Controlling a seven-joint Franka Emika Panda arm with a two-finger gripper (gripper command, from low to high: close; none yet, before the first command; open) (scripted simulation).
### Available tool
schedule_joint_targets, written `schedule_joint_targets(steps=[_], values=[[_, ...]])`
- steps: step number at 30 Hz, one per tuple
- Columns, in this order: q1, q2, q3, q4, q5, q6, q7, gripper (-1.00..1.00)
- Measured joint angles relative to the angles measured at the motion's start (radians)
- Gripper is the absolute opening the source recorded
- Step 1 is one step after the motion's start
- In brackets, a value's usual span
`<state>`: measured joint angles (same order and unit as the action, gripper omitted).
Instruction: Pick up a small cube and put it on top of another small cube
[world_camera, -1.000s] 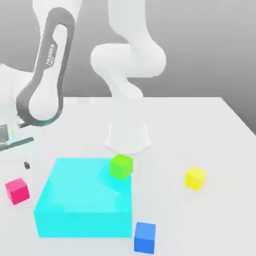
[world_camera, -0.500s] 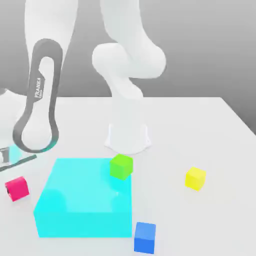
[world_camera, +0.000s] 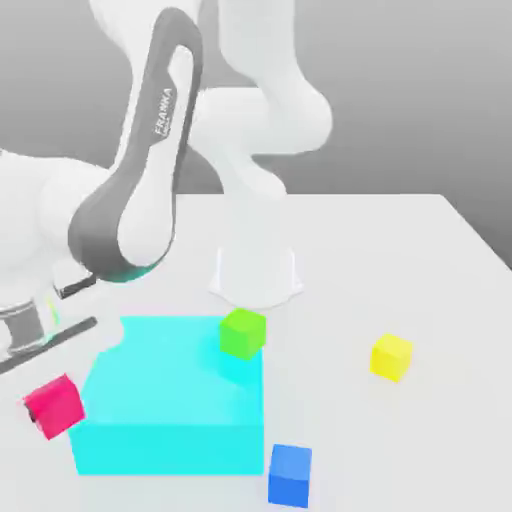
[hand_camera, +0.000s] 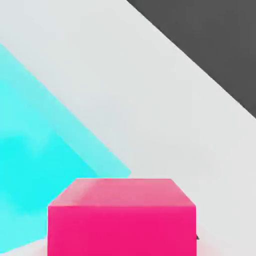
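1. The claw is closed on the pink cube (world_camera: 55, 405), which hangs tilted off the surface (world_camera: 400, 260) at the exterior view's left, just beside the big cyan block (world_camera: 170, 400).
2. A thin grip could let it slip or twist.
3. Swinging low, it might clip the block or knock the green cube (world_camera: 242, 333).
4. I see no containers here.

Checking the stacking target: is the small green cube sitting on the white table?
No, the small green cube rests on top of the big cyan block, near its far corner in the exterior view.
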<state>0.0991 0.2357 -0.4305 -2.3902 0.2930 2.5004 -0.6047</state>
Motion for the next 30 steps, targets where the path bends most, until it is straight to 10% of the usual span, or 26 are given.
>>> schedule_joint_targets(steps=[11, 18, 26, 27, 30], values=[[0.455, -0.301, 0.291, -0.307, -0.076, 0.070, 0.436, -1.00], [0.537, -0.496, 0.513, -0.551, -0.204, 0.173, 0.709, -1.00], [0.492, -0.269, 0.555, -0.570, -0.322, 0.424, 0.803, -1.00], [0.498, -0.238, 0.551, -0.569, -0.318, 0.454, 0.800, 1.00], [0.501, -0.238, 0.551, -0.569, -0.318, 0.454, 0.800, 1.00]])
